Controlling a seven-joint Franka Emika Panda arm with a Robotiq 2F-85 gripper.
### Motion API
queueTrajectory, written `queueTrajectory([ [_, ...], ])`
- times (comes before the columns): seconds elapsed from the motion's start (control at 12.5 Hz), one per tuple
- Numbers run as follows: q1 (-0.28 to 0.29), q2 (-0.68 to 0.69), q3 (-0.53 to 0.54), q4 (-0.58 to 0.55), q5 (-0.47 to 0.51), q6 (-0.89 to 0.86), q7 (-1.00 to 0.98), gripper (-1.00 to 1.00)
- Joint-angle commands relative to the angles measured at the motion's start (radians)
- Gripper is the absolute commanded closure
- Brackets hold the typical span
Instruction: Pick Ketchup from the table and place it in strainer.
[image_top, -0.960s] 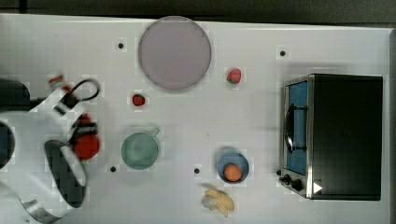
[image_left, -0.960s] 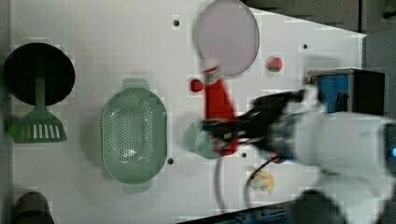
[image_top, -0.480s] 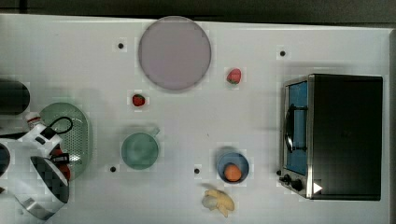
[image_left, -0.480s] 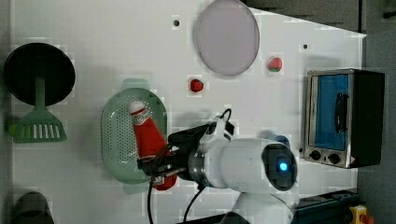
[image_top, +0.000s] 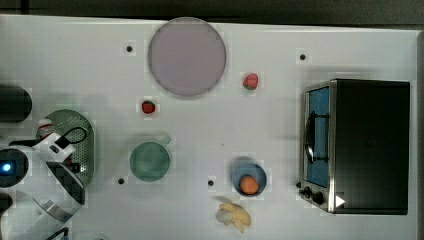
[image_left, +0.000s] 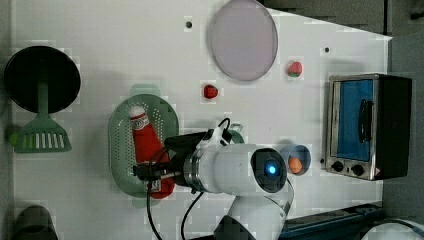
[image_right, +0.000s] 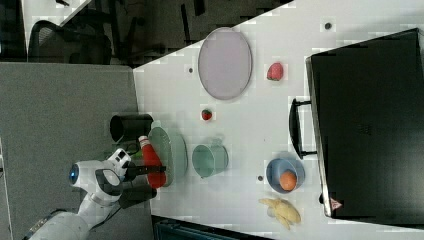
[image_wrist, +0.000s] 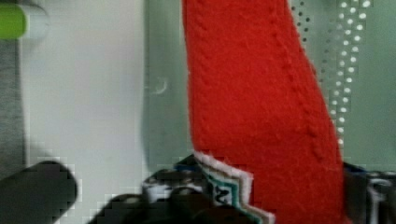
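- Arm: the white Panda arm enters the left view from 6 o'clock. Its gripper (image_left: 150, 172) points toward 9 o'clock and sits at the lower end of the Ketchup (image_left: 145, 142).
- Jaw state: it cannot be told from these views whether the jaws are pinching the bottle or standing free of it. In the wrist view the red body of the Ketchup (image_wrist: 257, 102) lies between them, with its label edge just beside the dark gripper parts.
- Ketchup, position: inside the outline of the strainer (image_left: 167, 115) in the left view. The white cap points to about 11 o'clock and the base to about 5 o'clock, close to the strainer's rim. Whether the bottle rests on the perforated bottom cannot be told.
- Right view: the Ketchup (image_right: 150, 160) stands out at the 9 o'clock side of the strainer (image_right: 172, 150), and the gripper (image_right: 145, 170) is on the bottle's lower part.
- Strainer, position: at the 9 o'clock edge of the table in the top view (image_top: 82, 135), partly covered by the arm.
- Wrist view: the dotted holes of the strainer (image_wrist: 355, 70) show beside the bottle.
- Neighbours, top view:
  - green mug (image_top: 149, 161) — at 3 o'clock from the strainer, apart from it.
  - small strawberry (image_top: 148, 106) — at 12 o'clock from the mug.
  - round plate (image_top: 186, 56) — at 1 o'clock from the mug.
  - toaster oven (image_top: 367, 145) — at the table's 3 o'clock edge.
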Motion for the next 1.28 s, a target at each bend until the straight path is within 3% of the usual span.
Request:
queueTrajectory([
  [0.08, 0.004, -0.03, -0.021, 0.01, -0.028, 0.046, 0.095, -1.0],
  [0.48, -0.044, -0.171, -0.022, 0.02, -0.02, -0.012, 0.172, -1.0],
  [0.88, -0.184, -0.408, -0.043, 0.095, 0.067, -0.425, 0.162, -1.0],
  [1.28, -0.284, -0.571, -0.235, 0.158, 0.141, -0.629, 0.147, -1.0],
])
